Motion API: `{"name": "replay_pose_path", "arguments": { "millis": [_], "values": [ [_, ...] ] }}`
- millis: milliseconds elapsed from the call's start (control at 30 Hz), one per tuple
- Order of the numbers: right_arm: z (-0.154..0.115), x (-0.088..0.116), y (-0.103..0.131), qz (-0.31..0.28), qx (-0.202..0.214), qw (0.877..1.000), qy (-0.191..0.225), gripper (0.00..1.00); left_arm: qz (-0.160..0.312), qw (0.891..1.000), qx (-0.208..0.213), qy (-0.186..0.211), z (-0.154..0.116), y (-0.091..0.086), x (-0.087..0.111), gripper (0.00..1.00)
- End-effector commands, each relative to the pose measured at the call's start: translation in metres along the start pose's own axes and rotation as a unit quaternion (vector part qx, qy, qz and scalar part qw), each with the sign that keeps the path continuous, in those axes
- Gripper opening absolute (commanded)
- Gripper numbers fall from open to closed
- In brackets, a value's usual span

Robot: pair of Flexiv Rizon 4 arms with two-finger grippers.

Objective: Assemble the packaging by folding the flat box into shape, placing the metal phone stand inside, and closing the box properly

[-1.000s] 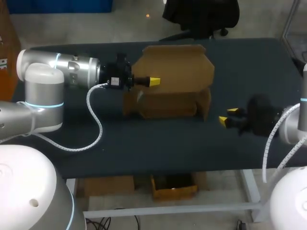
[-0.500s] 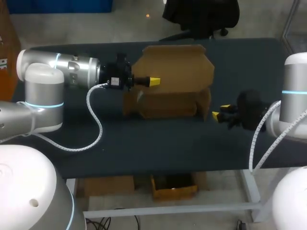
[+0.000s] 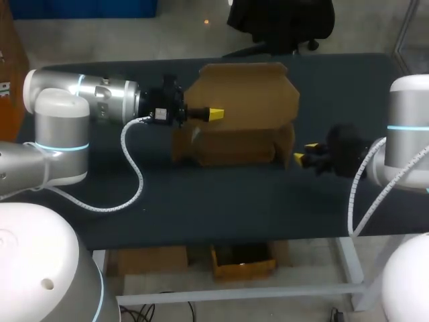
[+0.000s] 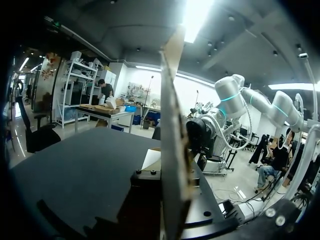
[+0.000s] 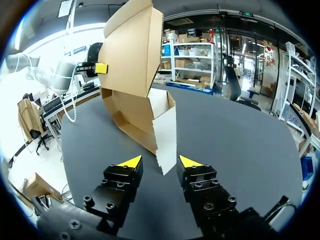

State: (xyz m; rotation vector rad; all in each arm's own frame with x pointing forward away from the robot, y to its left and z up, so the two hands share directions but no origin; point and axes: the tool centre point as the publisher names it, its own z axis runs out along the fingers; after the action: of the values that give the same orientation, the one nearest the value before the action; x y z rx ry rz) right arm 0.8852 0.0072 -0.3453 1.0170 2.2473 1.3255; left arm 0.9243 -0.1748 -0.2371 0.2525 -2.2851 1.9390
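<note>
Two grippers meet one cardboard box (image 3: 234, 144) on the dark surface (image 3: 201, 201) in the head view. The left gripper (image 3: 214, 114) pinches its raised lid flap (image 3: 255, 94), and the right gripper (image 3: 303, 153) hangs parted just beside its side flap (image 3: 288, 144). Left wrist view: the lid flap (image 4: 175, 150) runs edge-on between the fingers. Right wrist view: the side flap (image 5: 166, 135) stands just ahead of the spread, empty yellow tips, untouched.
</note>
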Motion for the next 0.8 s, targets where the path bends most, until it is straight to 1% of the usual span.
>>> {"name": "replay_pose_path", "arguments": {
  "millis": [33, 167, 333, 400, 667, 800],
  "values": [
    [0.009, -0.002, 0.002, -0.003, 0.008, 1.000, 0.005, 0.42, 0.000, 1.000, 0.001, 0.001, 0.001, 0.003, -0.001, 0.00],
    [0.009, -0.004, 0.001, -0.002, 0.007, 1.000, 0.007, 0.42, 0.000, 1.000, 0.001, 0.001, 0.001, 0.003, -0.001, 0.00],
    [0.018, -0.004, 0.002, -0.002, 0.010, 1.000, 0.003, 0.43, 0.000, 1.000, 0.001, 0.001, 0.001, 0.003, -0.001, 0.00],
    [0.022, -0.006, 0.003, -0.002, 0.004, 1.000, 0.002, 0.43, 0.000, 1.000, 0.001, 0.001, 0.001, 0.003, -0.001, 0.00],
    [0.044, -0.012, 0.009, -0.003, -0.006, 1.000, 0.006, 0.42, 0.000, 1.000, 0.001, 0.001, 0.001, 0.003, -0.001, 0.00],
    [0.057, -0.011, 0.011, -0.004, -0.005, 1.000, 0.010, 0.42, 0.000, 1.000, 0.001, 0.001, 0.001, 0.003, -0.001, 0.00]
  ]
}}
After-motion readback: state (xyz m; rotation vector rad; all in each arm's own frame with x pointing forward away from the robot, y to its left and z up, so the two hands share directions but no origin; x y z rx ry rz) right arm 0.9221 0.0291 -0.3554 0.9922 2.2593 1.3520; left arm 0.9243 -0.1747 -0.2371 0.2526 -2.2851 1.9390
